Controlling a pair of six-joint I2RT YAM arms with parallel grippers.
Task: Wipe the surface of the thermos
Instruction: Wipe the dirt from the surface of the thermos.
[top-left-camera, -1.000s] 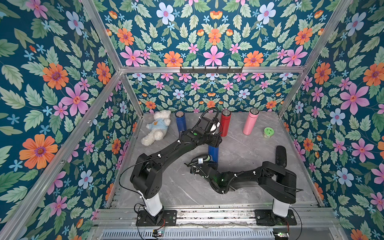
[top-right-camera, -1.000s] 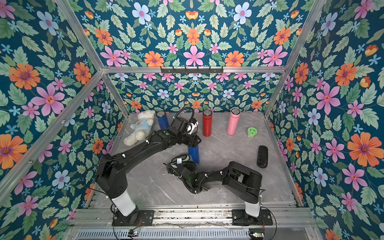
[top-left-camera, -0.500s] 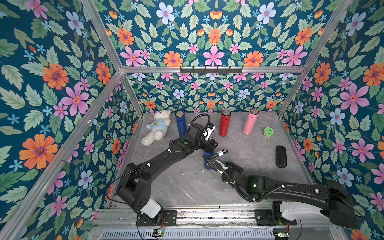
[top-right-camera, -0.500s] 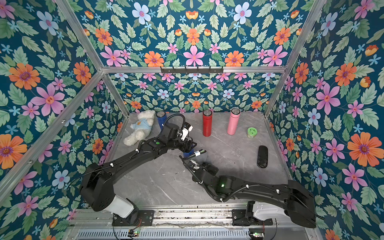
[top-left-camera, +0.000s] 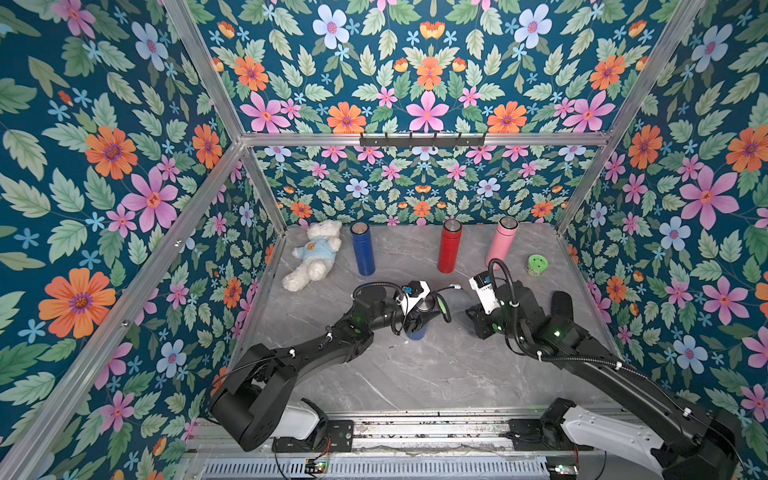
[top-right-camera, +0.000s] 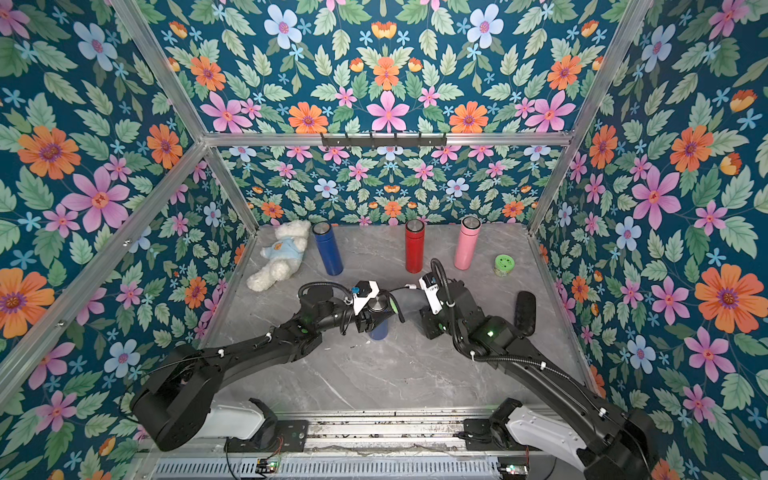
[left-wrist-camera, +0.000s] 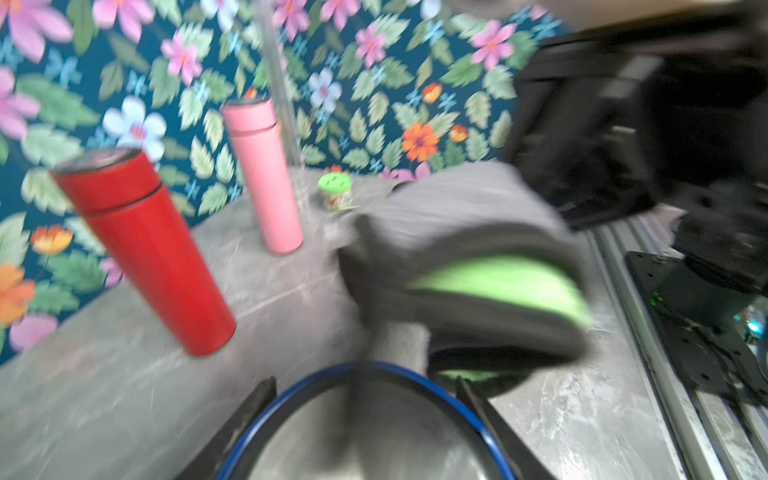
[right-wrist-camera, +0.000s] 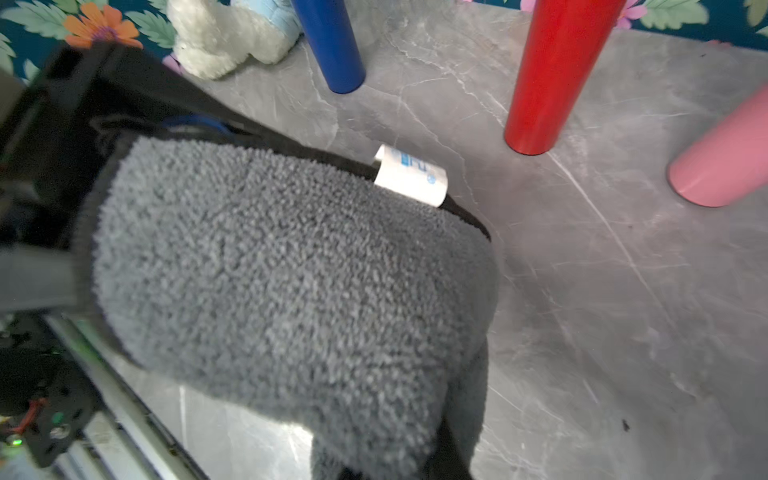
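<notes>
The blue thermos (top-left-camera: 417, 331) stands upright mid-table, with a grey, green-lined cloth (top-left-camera: 455, 300) raised just beside its steel lid.

Floored with a grey marbled tabletop (top-left-camera: 415, 374). Walled behind, left and right of the tabletop with dark teal floral panels (top-left-camera: 428, 62). Framed at the panel joints with aluminium bars (top-left-camera: 291, 139). Fitted high above the tabletop's far edge with a black hook rail (top-left-camera: 422, 140). Bounded along the tabletop's near edge by a metal mounting rail (top-left-camera: 415, 428). Lit evenly and diffusely.
</notes>
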